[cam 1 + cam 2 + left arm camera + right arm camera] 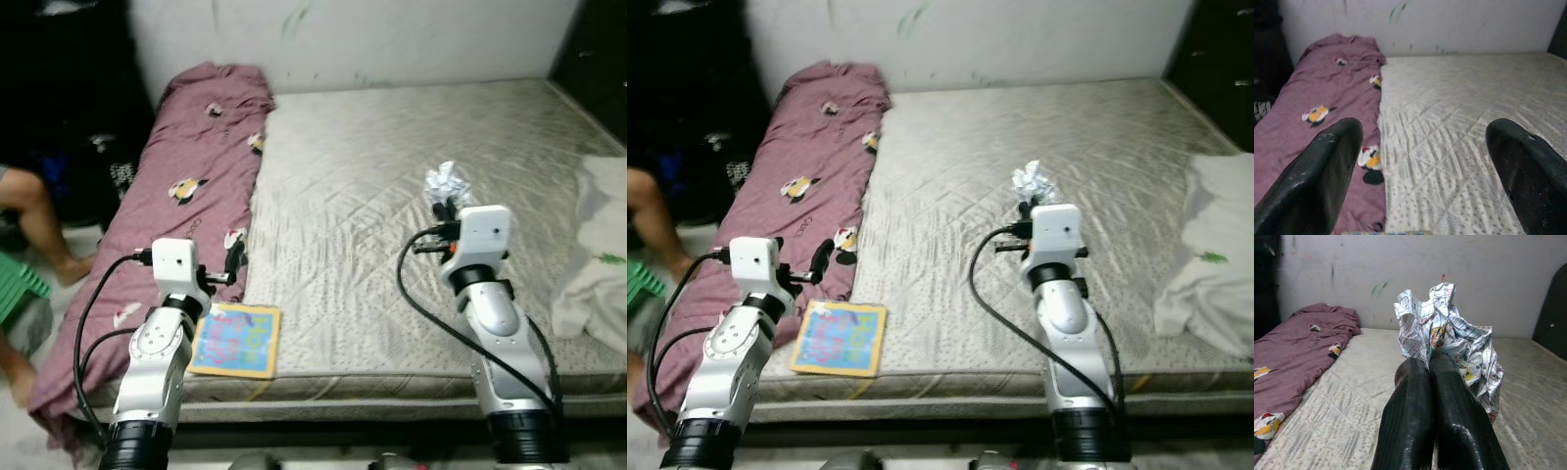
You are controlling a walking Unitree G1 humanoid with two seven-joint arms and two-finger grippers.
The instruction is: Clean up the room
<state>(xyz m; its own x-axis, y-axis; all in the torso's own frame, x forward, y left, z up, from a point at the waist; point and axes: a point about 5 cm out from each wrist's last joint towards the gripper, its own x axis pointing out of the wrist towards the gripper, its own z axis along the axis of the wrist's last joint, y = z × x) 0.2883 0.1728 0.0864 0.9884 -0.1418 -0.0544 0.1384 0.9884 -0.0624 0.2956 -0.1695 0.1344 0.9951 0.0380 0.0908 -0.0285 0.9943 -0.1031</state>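
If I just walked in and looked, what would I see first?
Probably the crumpled paper pinched in the right gripper, held up above the middle of the big mattress. Next, the purple blanket with cartoon birds along the mattress's left edge, and a colourful book at the front edge beside the open left gripper. A white cloth lies on the right side.

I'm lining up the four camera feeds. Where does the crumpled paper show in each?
Left eye view: crumpled paper right of centre, above the right arm.
Right eye view: just right of centre.
Left wrist view: not in it.
Right wrist view: centre, pinched by the right end effector.
Shared landmark: maroon blanket.
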